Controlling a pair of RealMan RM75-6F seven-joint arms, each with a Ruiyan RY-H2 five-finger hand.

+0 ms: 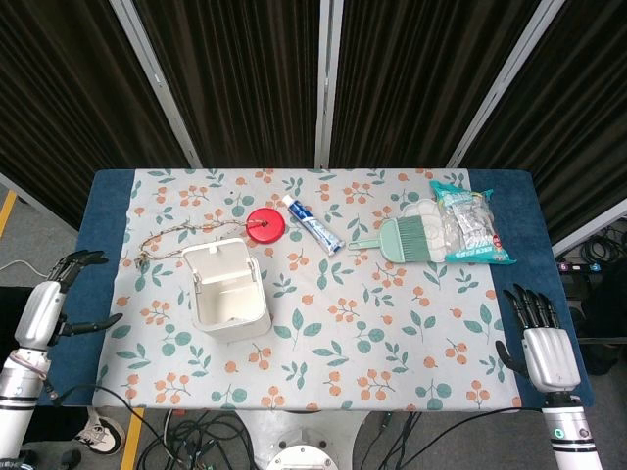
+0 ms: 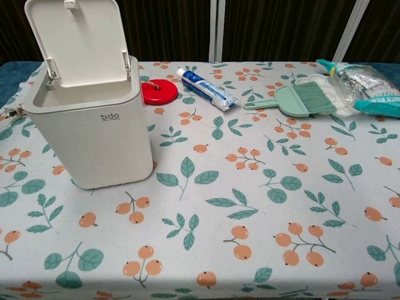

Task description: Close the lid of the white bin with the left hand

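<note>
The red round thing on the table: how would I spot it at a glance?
Start at the white bin with its raised lid. Just behind it, beside the toothpaste tube, lies the red disc. It is the only red object, flat and round, with a rope trailing left.
</note>
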